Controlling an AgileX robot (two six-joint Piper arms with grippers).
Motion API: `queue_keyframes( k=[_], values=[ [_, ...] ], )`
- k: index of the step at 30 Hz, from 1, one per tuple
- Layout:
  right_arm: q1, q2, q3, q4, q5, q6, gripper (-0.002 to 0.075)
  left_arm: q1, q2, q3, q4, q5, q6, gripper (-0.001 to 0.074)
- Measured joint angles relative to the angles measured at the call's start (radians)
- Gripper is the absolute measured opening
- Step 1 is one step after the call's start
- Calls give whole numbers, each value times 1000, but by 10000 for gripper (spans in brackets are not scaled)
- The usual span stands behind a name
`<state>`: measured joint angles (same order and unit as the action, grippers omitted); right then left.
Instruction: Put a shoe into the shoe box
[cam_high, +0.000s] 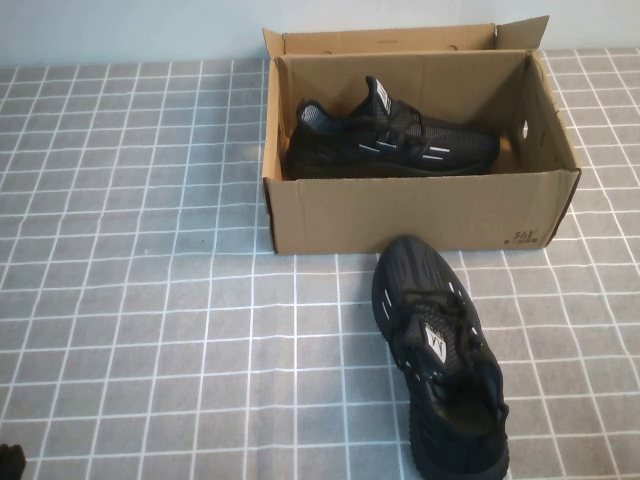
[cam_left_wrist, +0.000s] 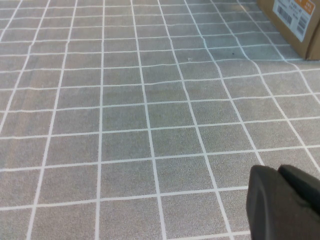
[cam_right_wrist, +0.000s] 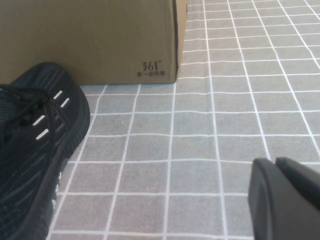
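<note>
The brown cardboard shoe box (cam_high: 420, 212) stands at the far middle of the table with its flaps up. One black sneaker (cam_high: 390, 142) stands inside it on its sole. The look-alike black sneaker (cam_high: 440, 350) stands on the table in front of the box, toe toward it. In the right wrist view that shoe (cam_right_wrist: 35, 150) sits beside the box's printed side (cam_right_wrist: 90, 40). My right gripper (cam_right_wrist: 275, 162) is shut and empty, to the right of that shoe. My left gripper (cam_left_wrist: 277, 170) is shut and empty over bare cloth at the near left corner (cam_high: 8, 462). A box corner (cam_left_wrist: 295, 22) shows far off.
A grey tablecloth with a white grid (cam_high: 150, 300) covers the table. A pale wall (cam_high: 130, 30) runs behind the box. Open cloth lies to the left of the box and the shoe.
</note>
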<state>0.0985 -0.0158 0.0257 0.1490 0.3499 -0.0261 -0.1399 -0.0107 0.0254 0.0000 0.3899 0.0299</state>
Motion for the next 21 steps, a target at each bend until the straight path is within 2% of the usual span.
queue_keyframes(
  k=[17, 21],
  values=[
    [0, 0, 0, 2, -27, 0, -16, 0, 0, 0, 0, 0, 0, -1],
    [0, 0, 0, 94, -82, 0, -16, 0, 0, 0, 0, 0, 0, -1]
  ],
)
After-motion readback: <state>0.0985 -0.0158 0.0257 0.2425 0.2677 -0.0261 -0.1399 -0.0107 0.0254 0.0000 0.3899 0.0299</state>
